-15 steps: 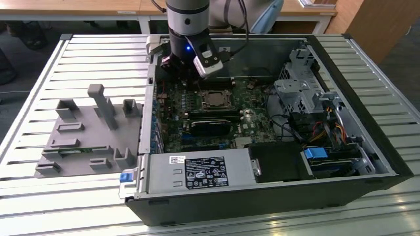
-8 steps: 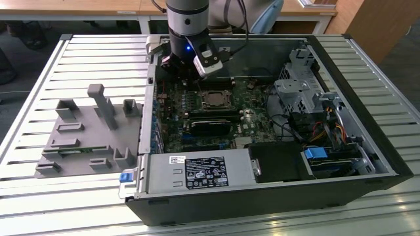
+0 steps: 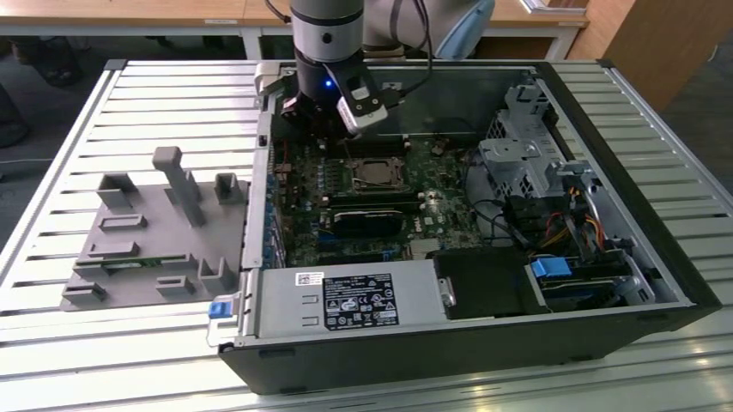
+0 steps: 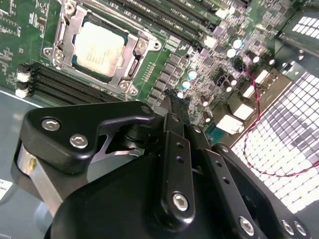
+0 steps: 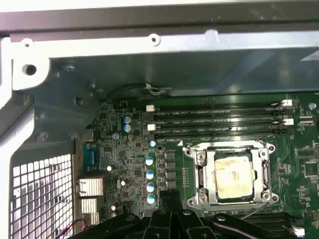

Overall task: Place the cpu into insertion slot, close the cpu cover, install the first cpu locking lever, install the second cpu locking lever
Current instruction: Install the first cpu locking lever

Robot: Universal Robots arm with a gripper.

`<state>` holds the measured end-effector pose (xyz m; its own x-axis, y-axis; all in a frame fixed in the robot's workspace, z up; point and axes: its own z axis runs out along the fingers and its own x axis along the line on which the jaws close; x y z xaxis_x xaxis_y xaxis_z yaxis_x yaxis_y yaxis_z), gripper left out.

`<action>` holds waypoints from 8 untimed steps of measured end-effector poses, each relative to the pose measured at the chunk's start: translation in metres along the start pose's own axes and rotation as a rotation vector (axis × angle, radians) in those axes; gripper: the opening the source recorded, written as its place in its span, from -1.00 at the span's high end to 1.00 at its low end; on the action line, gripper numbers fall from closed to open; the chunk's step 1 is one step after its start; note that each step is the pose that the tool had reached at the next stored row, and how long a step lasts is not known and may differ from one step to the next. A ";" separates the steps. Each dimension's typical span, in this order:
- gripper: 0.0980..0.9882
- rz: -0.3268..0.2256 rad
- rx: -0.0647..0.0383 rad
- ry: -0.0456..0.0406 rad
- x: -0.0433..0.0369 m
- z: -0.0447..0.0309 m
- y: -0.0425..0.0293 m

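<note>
Gripper point(image 4: 174, 99): jaws closed, empty, hovering far side of cpu point(image 4: 99, 49). Risk: tips slip, gouging motherboard point(image 4: 199, 67).

No text can be read with certainty. In the exterior view, a black label point(image 3: 359, 302) with white print and small symbols lies on top of the grey power supply box point(image 3: 287, 313), at the near side of the computer case point(image 3: 458, 356). Its lines are too small to make out. Just beside it, toward the exterior view's left, sits a small white sticker point(image 3: 309, 277), equally illegible. In both wrist views the green motherboard point(image 5: 129, 164) carries tiny white markings beside its parts, all too fine to read. The cpu point(image 5: 233, 177) has a stained metal top with no legible print.
</note>
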<state>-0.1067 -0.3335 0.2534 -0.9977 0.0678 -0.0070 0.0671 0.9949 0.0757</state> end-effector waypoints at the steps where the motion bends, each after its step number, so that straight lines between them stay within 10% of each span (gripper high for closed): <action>1: 0.98 0.000 0.000 0.0001 0.0001 0.0002 0.0009; 8: 0.98 0.001 0.000 0.0000 0.0004 0.0023 0.0060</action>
<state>-0.1067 -0.3274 0.2516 -0.9976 0.0685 -0.0070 0.0678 0.9948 0.0757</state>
